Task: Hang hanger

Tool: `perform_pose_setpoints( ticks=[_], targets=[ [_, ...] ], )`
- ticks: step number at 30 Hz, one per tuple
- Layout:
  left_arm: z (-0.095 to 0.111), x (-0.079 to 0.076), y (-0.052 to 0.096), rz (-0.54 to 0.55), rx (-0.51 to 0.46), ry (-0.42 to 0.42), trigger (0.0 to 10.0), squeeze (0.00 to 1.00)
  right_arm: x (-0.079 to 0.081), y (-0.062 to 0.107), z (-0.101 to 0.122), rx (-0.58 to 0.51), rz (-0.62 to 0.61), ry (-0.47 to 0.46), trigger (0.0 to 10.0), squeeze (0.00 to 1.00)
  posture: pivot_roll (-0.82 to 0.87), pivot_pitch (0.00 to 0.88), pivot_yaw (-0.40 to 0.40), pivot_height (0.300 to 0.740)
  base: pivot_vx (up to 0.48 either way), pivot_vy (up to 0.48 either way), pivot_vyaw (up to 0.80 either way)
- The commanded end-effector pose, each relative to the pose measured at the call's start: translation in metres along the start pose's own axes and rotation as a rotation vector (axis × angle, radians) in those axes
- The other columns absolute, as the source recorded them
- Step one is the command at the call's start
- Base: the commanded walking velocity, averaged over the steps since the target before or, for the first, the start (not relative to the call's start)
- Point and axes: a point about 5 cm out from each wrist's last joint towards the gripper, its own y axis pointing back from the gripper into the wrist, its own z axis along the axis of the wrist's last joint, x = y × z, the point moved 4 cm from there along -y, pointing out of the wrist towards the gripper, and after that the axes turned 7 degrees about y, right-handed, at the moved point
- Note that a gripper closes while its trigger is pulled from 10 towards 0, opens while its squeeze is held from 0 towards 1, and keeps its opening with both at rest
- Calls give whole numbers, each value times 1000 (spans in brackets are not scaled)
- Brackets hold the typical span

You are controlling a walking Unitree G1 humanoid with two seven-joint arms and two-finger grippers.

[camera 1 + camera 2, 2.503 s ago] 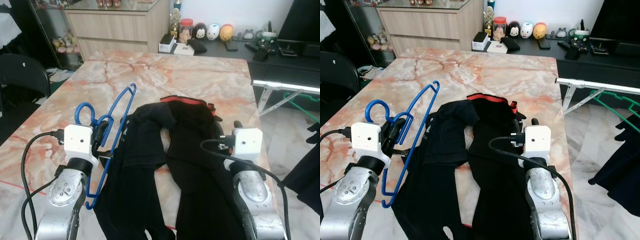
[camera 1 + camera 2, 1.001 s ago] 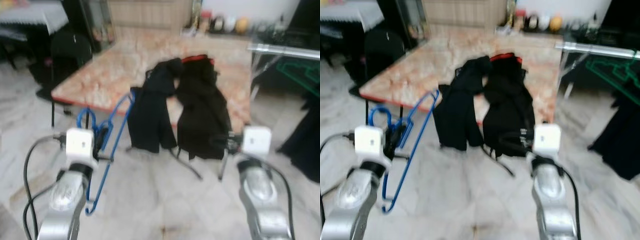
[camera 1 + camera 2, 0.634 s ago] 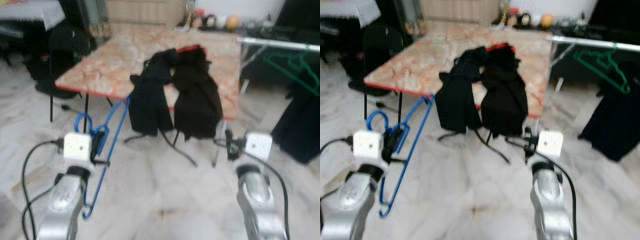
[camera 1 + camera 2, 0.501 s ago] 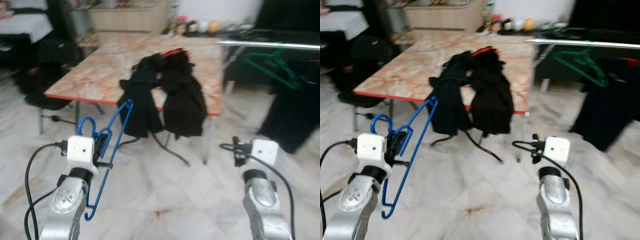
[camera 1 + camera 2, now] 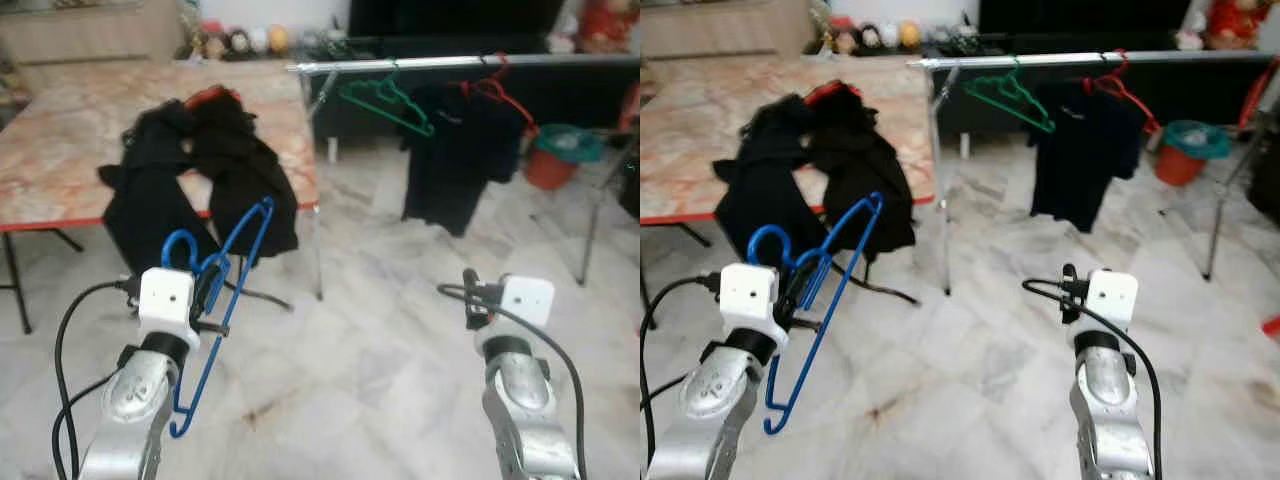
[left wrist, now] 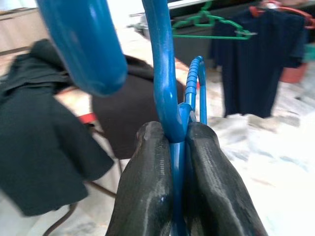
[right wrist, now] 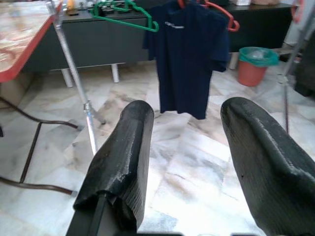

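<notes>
A blue plastic hanger (image 5: 232, 275) stands upright in my left gripper (image 6: 173, 132), which is shut on its stem just below the hook. It hangs over the floor at my lower left. My right gripper (image 7: 189, 109) is open and holds nothing, low at the right. Ahead runs a silver clothes rail (image 5: 440, 63). On it hang a bare green hanger (image 5: 385, 100) and a dark shirt (image 5: 455, 150) on a red hanger. The rail is well beyond both grippers.
A marble-topped table (image 5: 60, 130) with a heap of black clothes (image 5: 190, 170) draped over its edge stands at the left. An orange bucket (image 5: 553, 158) sits beyond the rail at the right, next to a stand's thin metal leg (image 5: 595, 215). Between me and the rail is marble floor.
The camera has swung right: the table slid to the left and the clothes rail with its shirt came into full view. Both grippers swung along with it, the left still holding the hanger.
</notes>
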Motion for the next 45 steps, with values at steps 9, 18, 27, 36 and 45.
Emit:
perform_pose_setpoints(
  ticks=[9,18,27,36,45],
  targets=[
    [-15,-20,-8,-315,108,-232,10000,0,58,-20,46,-197,538,247,10000,0,33,50,32,740,0,0,0],
    [-36,-32,3,-627,238,-347,10000,0,72,19,30,-160,1160,481,10000,0,35,44,25,740,0,0,0],
    [-36,-50,23,-926,317,-302,10000,0,58,48,10,-46,1477,468,10000,0,39,40,20,740,0,0,0],
    [-23,-62,43,-1185,413,-183,10000,0,76,73,31,-116,1690,313,10000,0,43,36,24,740,0,0,0],
    [-18,-76,44,-1253,416,-146,10000,0,86,82,2,-15,1726,327,10000,0,46,31,24,740,0,0,0]
  ],
)
